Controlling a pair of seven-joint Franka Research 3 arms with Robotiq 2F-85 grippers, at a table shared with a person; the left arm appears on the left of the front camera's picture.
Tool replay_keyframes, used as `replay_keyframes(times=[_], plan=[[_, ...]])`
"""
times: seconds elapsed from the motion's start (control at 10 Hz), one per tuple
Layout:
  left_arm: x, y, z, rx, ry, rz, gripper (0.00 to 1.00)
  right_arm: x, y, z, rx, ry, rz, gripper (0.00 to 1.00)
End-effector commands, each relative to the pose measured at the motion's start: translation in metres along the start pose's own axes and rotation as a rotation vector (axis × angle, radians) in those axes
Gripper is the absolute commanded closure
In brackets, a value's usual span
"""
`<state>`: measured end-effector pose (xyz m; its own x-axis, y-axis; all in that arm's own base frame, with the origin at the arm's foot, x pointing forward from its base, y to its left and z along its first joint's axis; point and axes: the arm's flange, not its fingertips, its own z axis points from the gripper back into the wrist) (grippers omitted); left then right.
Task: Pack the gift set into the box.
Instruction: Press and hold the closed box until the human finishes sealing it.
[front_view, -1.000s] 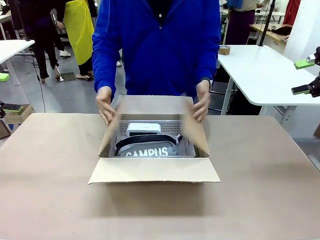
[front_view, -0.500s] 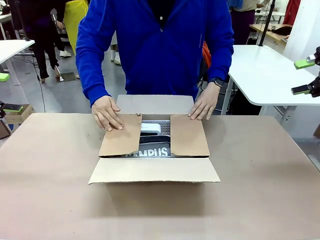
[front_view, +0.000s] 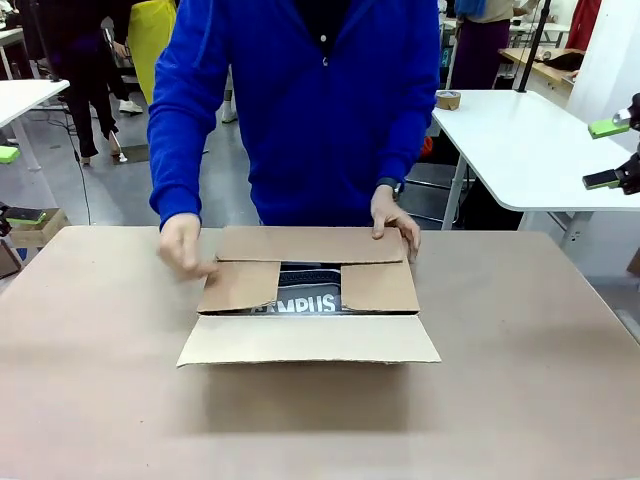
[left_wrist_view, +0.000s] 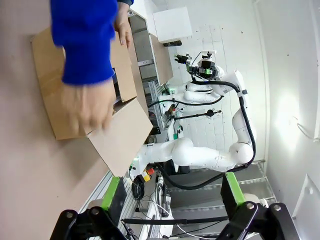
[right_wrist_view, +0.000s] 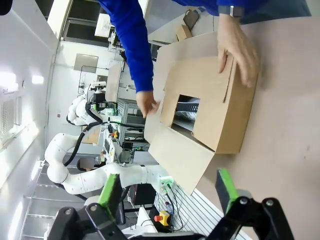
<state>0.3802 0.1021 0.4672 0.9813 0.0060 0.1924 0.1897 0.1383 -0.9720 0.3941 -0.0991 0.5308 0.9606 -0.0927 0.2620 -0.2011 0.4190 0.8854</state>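
The brown cardboard box (front_view: 300, 340) stands mid-table with both side flaps and the far flap folded in; the near flap lies open toward me. Through the remaining gap shows the grey "CAMPUS" pouch (front_view: 305, 303) with its black zipper strap (front_view: 310, 275); the small white box is hidden. The perforated basket (right_wrist_view: 189, 107) shows through the gap in the right wrist view. One hand of the person (front_view: 395, 220) presses the far flap, the other (front_view: 185, 248) hovers at the box's left corner. My left gripper (left_wrist_view: 171, 192) and right gripper (right_wrist_view: 167, 192) hang open, off to the table's sides, far from the box (left_wrist_view: 75, 90).
The person in a blue top stands at the far edge of the brown table (front_view: 100, 380). A white table (front_view: 530, 140) with a tape roll (front_view: 448, 99) stands at the back right. My right gripper (front_view: 605, 153) hangs beyond the table's right side.
The person has folded the far flap down over the two side flaps, covering the small white box. The hand on the left flap has slid off to the box's corner. My arms stayed still.
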Motion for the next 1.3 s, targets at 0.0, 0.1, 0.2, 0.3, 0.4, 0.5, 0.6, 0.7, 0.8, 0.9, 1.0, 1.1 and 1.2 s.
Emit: replay_keyframes(times=[0.0,0.1,0.2,0.3,0.4,0.5,0.6,0.7,0.8,0.9,1.0,1.1,1.2], plan=[[-0.0037,-0.0014,0.0017,-0.002,0.016,0.001,0.0,-0.0002,0.0018,0.0015,0.0,0.007,-0.007,0.0],[-0.0037,-0.0014,0.0017,-0.002,0.016,0.001,0.0,-0.0002,0.0018,0.0015,0.0,0.007,-0.007,0.0],[-0.0037,-0.0014,0.0017,-0.002,0.016,0.001,0.0,-0.0002,0.0018,0.0015,0.0,0.007,-0.007,0.0],[-0.0037,-0.0014,0.0017,-0.002,0.016,0.001,0.0,-0.0002,0.0018,0.0015,0.0,0.007,-0.007,0.0],[-0.0037,-0.0014,0.0017,-0.002,0.016,0.001,0.0,-0.0002,0.0018,0.0015,0.0,0.007,-0.007,0.0],[-0.0037,-0.0014,0.0017,-0.002,0.016,0.001,0.0,-0.0002,0.0018,0.0015,0.0,0.007,-0.007,0.0],[-0.0037,-0.0014,0.0017,-0.002,0.016,0.001,0.0,-0.0002,0.0018,0.0015,0.0,0.007,-0.007,0.0],[-0.0037,-0.0014,0.0017,-0.002,0.016,0.001,0.0,-0.0002,0.0018,0.0015,0.0,0.007,-0.007,0.0],[-0.0037,-0.0014,0.0017,-0.002,0.016,0.001,0.0,-0.0002,0.0018,0.0015,0.0,0.007,-0.007,0.0],[-0.0037,-0.0014,0.0017,-0.002,0.016,0.001,0.0,-0.0002,0.0018,0.0015,0.0,0.007,-0.007,0.0],[-0.0037,-0.0014,0.0017,-0.002,0.016,0.001,0.0,-0.0002,0.0018,0.0015,0.0,0.007,-0.007,0.0],[-0.0037,-0.0014,0.0017,-0.002,0.016,0.001,0.0,-0.0002,0.0018,0.0015,0.0,0.007,-0.007,0.0],[-0.0037,-0.0014,0.0017,-0.002,0.016,0.001,0.0,-0.0002,0.0018,0.0015,0.0,0.007,-0.007,0.0]])
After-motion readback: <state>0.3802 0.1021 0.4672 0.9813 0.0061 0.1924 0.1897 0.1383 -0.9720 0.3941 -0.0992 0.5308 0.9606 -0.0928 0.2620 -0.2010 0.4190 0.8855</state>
